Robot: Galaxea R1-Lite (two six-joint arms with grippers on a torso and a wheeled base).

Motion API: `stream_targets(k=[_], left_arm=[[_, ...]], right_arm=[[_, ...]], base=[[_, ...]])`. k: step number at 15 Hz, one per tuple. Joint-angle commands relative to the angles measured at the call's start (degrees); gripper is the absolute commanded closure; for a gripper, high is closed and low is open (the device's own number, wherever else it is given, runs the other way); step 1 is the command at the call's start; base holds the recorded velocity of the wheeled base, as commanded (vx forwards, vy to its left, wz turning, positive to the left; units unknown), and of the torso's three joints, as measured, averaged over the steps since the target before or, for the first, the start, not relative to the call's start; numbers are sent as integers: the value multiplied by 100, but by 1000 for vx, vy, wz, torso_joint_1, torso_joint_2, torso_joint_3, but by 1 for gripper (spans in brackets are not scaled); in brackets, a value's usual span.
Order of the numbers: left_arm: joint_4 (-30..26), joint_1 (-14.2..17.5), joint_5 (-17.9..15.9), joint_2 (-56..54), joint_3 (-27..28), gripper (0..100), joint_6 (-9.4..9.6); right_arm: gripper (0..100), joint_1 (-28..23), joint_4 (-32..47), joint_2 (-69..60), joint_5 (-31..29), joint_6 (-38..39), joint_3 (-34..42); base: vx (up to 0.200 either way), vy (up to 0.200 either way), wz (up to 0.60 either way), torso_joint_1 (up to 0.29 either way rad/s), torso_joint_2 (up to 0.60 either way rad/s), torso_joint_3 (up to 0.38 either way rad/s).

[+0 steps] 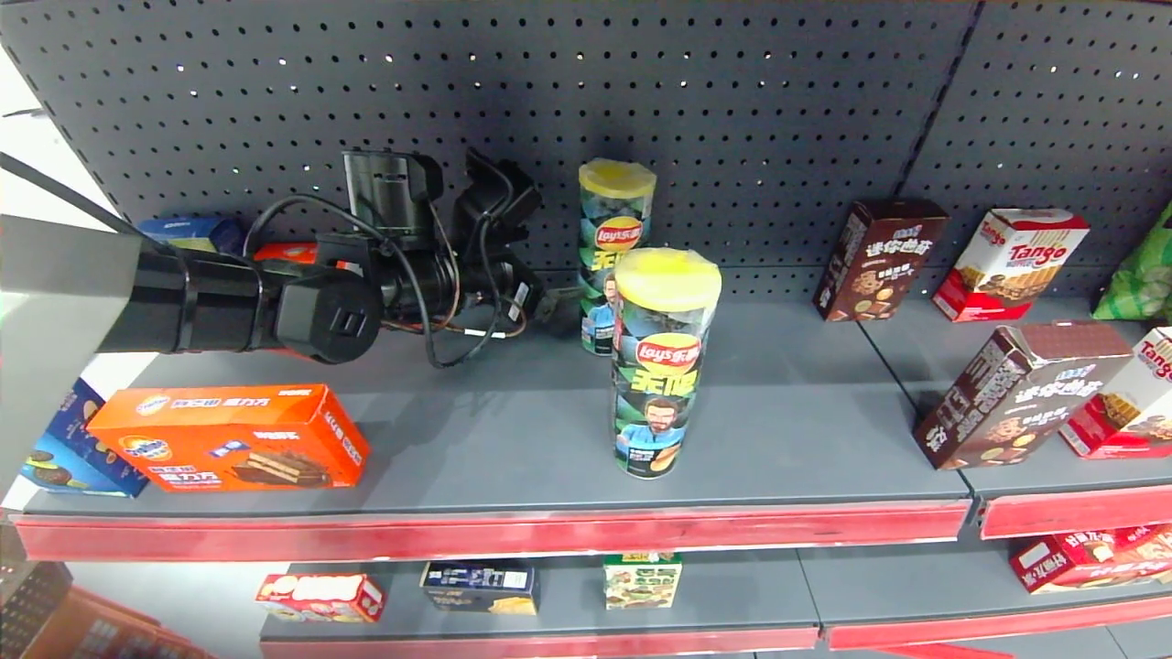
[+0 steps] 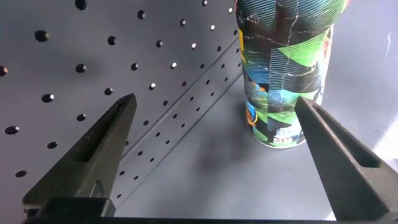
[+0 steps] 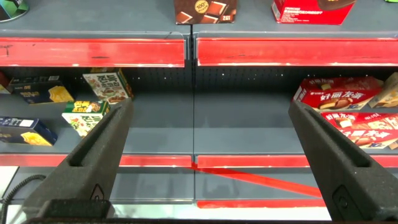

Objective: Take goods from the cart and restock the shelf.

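Observation:
Two tall chips cans with yellow lids stand on the grey shelf (image 1: 513, 430). One can (image 1: 661, 366) is near the front edge; the other (image 1: 615, 247) stands at the back by the pegboard. My left arm lies across the shelf from the left, and my left gripper (image 1: 548, 300) sits just left of the back can. In the left wrist view that gripper (image 2: 216, 104) is open and holds nothing, with the back can (image 2: 283, 74) just beyond one fingertip. My right gripper (image 3: 211, 104) is open and faces the lower shelves.
An orange biscuit box (image 1: 229, 437) and a blue box (image 1: 73, 448) lie at the front left. Brown boxes (image 1: 879, 261) (image 1: 1021, 394) and red-white wafer boxes (image 1: 1007, 265) stand on the right. Small boxes (image 3: 102, 87) and red boxes (image 3: 339, 93) sit on lower shelves.

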State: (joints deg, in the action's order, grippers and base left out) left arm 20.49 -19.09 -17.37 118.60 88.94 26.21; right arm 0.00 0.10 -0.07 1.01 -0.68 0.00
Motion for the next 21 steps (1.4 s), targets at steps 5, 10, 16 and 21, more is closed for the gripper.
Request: stream_targets(k=[5,10,16,21], left_arm=[[-1,37,85,75,9,0,-2],[7,107,234,31,-70,0,-2],[447,116,718,-4,-272,0,148],[763,63,1403,181,-193,0,350]], right_arm=[[0,0,-1,7,4,-2,0],[0,0,-1,7,4,-2,0],[0,0,-1,7,4,-2,0],[0,0,-1,7,4,-2,0]], base=[[0,0,0,0,0,0],[0,0,0,0,0,0],[0,0,0,0,0,0],[0,0,0,0,0,0]])
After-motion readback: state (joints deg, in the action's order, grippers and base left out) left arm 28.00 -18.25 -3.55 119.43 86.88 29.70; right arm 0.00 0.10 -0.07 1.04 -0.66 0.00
